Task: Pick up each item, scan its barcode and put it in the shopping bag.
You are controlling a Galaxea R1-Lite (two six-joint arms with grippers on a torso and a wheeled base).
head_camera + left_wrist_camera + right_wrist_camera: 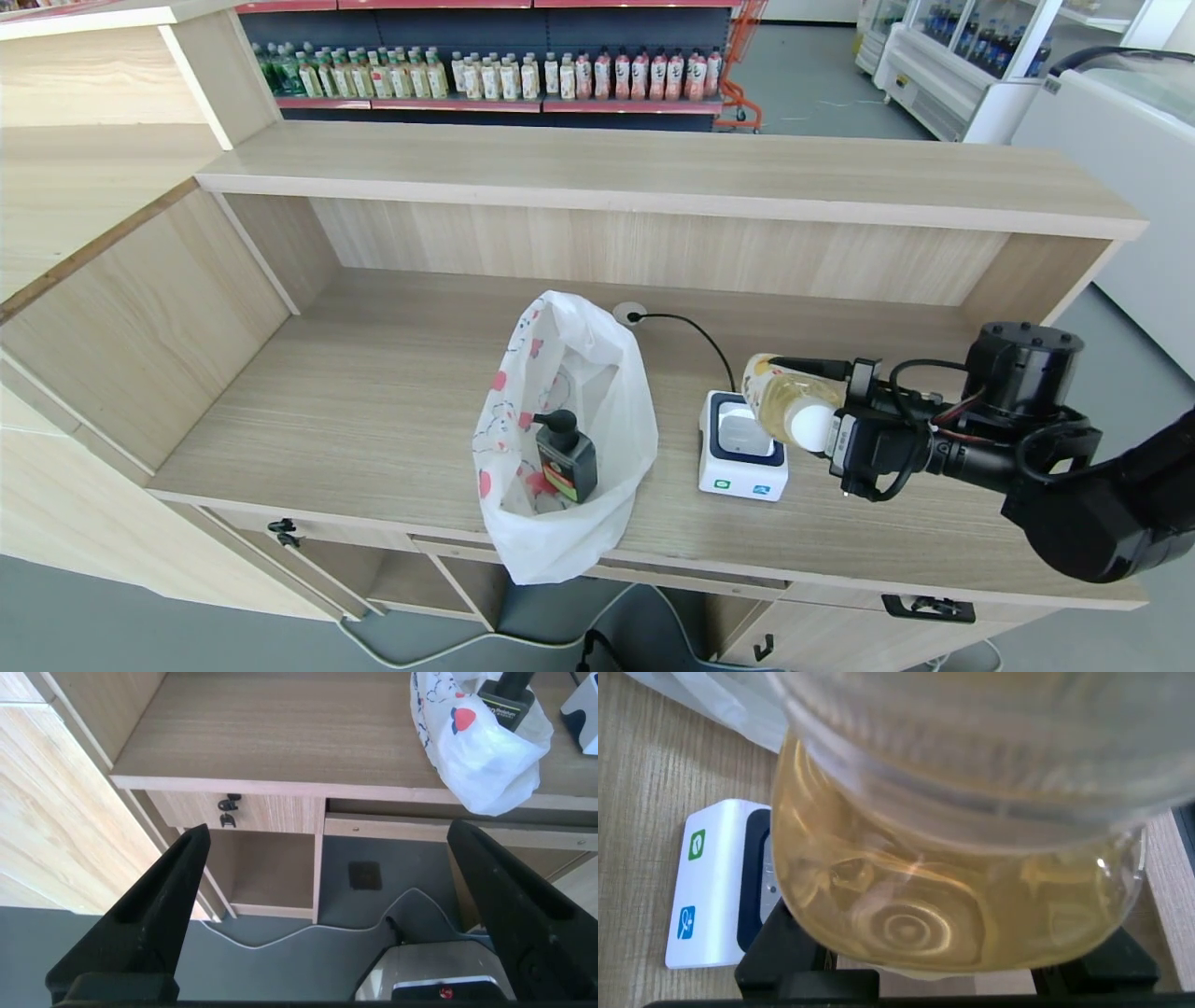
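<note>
A wooden table (pixel 373 392) lies beneath the right pincer (pixel 808 411); well beyond it, shelves (pixel 485 105) carry rows of bottles (pixel 485 77), with freezers (pixel 952 65) alongside.

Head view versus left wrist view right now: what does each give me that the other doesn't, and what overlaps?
Head view adds the right gripper shut on the bottle of yellowish liquid, held just above the scanner, whose cable runs to a hole in the counter. Left wrist view adds the left gripper, open, hanging in front of the counter higher than its top. Shared: the shopping bag at the counter's front edge, with the dark pump bottle standing inside.
</note>
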